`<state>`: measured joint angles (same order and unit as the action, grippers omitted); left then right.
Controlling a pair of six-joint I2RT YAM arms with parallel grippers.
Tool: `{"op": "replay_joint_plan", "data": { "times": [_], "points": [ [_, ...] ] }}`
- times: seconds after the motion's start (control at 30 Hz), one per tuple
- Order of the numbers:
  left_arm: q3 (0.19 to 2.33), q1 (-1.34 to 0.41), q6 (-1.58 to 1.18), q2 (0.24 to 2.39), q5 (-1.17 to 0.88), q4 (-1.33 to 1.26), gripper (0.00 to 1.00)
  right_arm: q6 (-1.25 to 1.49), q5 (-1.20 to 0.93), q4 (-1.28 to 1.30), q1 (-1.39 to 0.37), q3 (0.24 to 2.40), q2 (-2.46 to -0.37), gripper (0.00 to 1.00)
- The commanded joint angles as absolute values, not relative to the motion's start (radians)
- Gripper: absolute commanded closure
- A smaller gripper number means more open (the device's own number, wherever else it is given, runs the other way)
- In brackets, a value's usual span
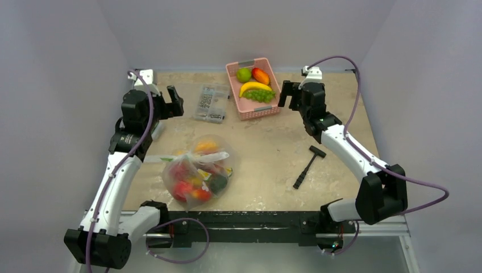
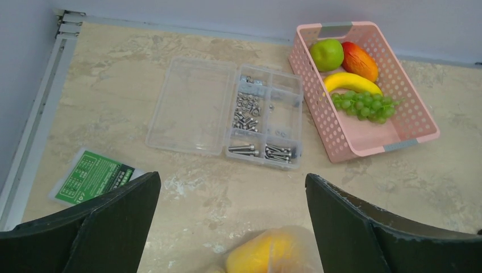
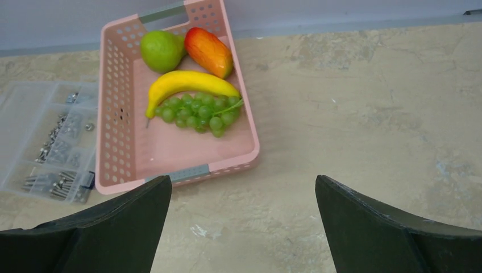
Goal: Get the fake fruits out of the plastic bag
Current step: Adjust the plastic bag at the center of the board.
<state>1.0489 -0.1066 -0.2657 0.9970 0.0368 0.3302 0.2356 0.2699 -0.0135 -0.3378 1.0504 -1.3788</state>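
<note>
The clear plastic bag [image 1: 199,169] lies on the table near the front left. It holds the fake fruits [image 1: 193,185], red, orange-yellow and dark green. The bag's far end with an orange-yellow fruit [image 2: 271,255] shows at the bottom of the left wrist view. My left gripper [image 1: 174,102] is open and empty, raised behind the bag, beside the clear case. My right gripper [image 1: 290,94] is open and empty, raised to the right of the pink basket. Both show wide-spread jaws in their wrist views, the left [image 2: 233,193] and the right [image 3: 243,193].
A pink basket [image 1: 238,106] at the back holds a green apple, a red-orange fruit, a banana [image 1: 254,86] and green grapes. A clear case of screws [image 1: 211,103] lies left of it. A black hammer [image 1: 307,165] lies at right. A green packet [image 2: 94,175] lies at far left.
</note>
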Motion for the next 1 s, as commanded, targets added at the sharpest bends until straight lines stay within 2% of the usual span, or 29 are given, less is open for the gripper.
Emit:
{"op": "replay_joint_plan", "data": {
  "times": [0.0, 0.13, 0.37, 0.43, 0.67, 0.97],
  "points": [
    [1.069, -0.188, -0.186, 0.986, 0.098, 0.355, 0.0, 0.27, 0.28, -0.065, -0.395, 1.088, -1.38, 0.01],
    [1.074, -0.249, -0.157, 0.977, 0.149, 0.373, 0.0, 0.312, 0.217, -0.026, -0.423, 1.119, -1.398, 0.01],
    [1.078, -0.289, -0.161, 0.972, 0.174, 0.386, 0.0, 0.442, 0.047, -0.132, -0.541, 1.055, -1.372, 0.01],
    [1.084, -0.31, -0.154, 0.982, 0.205, 0.409, 0.0, 0.439, 0.006, -0.162, -0.595, 1.046, -1.379, 0.01],
    [1.125, -0.313, -0.179, 0.954, 0.127, 0.604, 0.0, 0.362, -0.16, -0.172, -0.737, 1.084, -1.458, 0.01],
    [0.898, -0.313, -0.189, 0.77, 0.124, 0.604, 0.03, 0.251, -0.2, -0.203, -0.894, 1.131, -1.572, 0.01]
  ]
}}
